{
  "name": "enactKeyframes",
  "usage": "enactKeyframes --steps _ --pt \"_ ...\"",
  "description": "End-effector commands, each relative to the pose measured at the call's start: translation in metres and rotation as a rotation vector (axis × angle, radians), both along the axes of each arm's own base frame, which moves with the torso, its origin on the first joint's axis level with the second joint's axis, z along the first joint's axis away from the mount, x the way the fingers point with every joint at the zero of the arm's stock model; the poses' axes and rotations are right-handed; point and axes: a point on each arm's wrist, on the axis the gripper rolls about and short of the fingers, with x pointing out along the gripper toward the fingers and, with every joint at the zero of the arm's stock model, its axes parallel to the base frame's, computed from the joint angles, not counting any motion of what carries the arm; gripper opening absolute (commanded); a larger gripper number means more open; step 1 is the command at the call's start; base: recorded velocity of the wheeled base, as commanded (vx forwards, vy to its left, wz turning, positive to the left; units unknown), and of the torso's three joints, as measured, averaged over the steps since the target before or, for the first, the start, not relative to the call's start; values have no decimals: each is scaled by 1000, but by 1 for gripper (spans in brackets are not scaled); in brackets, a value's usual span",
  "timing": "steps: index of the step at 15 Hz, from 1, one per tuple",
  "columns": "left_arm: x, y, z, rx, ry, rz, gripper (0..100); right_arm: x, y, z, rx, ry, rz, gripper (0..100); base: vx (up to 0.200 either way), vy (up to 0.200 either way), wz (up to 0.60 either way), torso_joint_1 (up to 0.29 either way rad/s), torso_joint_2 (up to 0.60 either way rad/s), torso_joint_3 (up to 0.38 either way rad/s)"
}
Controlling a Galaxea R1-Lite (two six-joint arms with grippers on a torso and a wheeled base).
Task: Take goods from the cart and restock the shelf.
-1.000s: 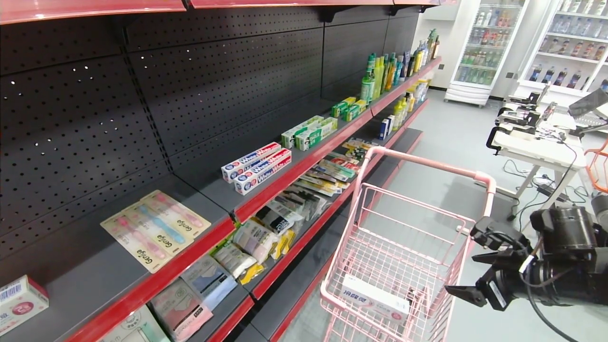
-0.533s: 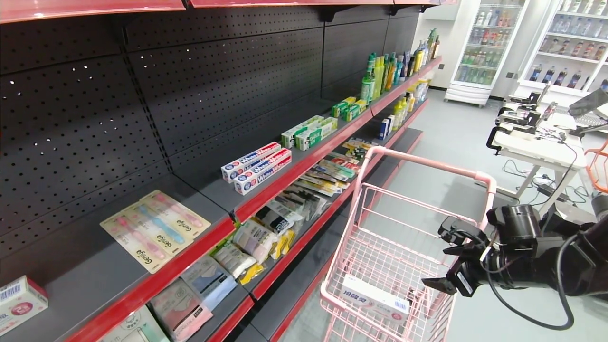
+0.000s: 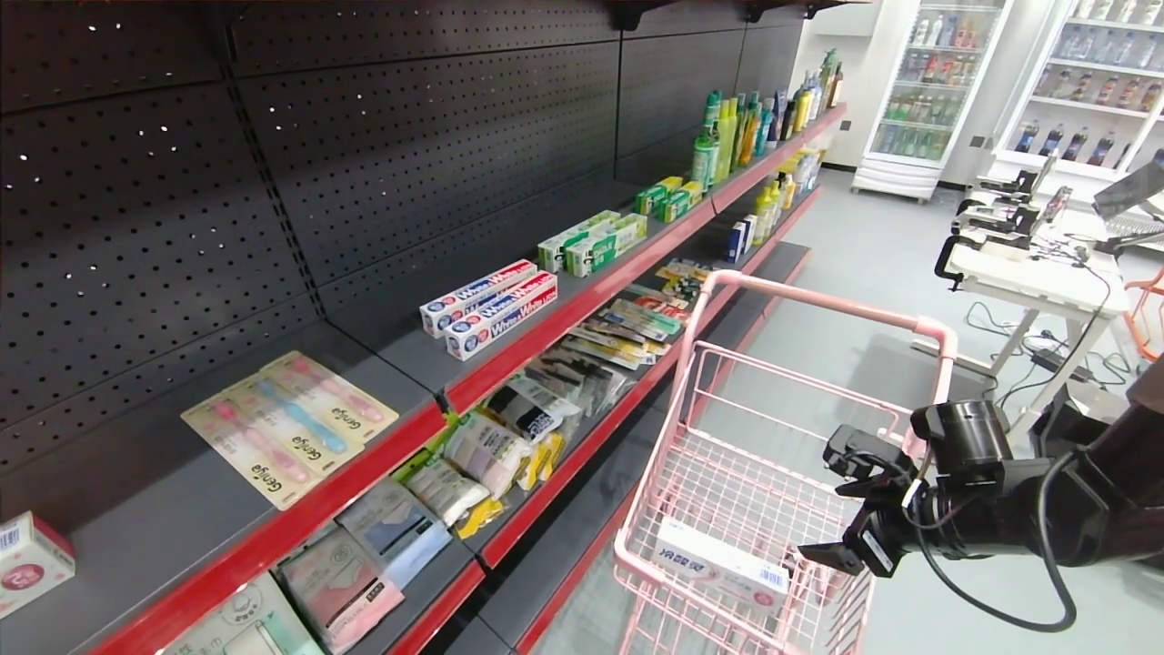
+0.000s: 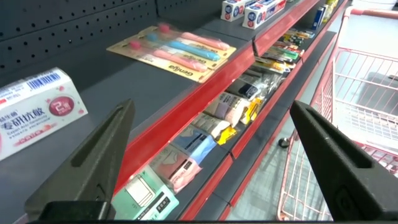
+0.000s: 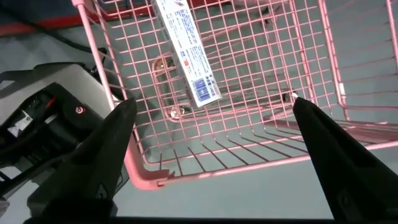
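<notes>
A pink wire cart (image 3: 823, 305) stands in front of the shelf (image 3: 582, 307). In its basket lies a long white box (image 3: 723, 566) with blue print. My right gripper (image 3: 832, 505) hangs open at the cart's near right rim, just right of and above that box. From the right wrist, the box (image 5: 186, 53) lies on the mesh of the cart (image 5: 144, 180), beyond the spread fingers of the right gripper (image 5: 214, 149). My left gripper (image 4: 211, 155) stands open and holds nothing by the shelf's red edge (image 4: 205, 93), near a small white and red box (image 4: 37, 112).
The upper shelf holds toothbrush packs (image 3: 286, 423), toothpaste boxes (image 3: 491, 305), green boxes (image 3: 591, 241) and bottles (image 3: 727, 136). Pouches and packets (image 3: 491, 446) fill the lower shelf. A white desk with cables (image 3: 1037, 273) and drink coolers (image 3: 928, 82) stand to the right, beyond open grey floor.
My right arm has swung left, bringing its open gripper from beside the cart to over its rim. The head camera has tilted down slightly. The goods have not moved.
</notes>
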Motion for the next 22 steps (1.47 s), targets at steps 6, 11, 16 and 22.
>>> enactKeyframes --steps 6,11,16,22 --pt "0 0 0 0 1 1 100 1 3 -2 -5 1 20 100 0 0 0 -150 334 178" --pt "0 0 0 0 1 1 100 4 3 -3 -5 -1 17 100 0 0 0 -160 337 186" --pt "0 0 0 0 1 1 100 6 2 -4 -5 1 14 100 0 0 0 -168 371 204" --pt "0 0 0 0 1 1 100 11 1 -4 -4 -11 10 100 0 0 0 -70 159 86"
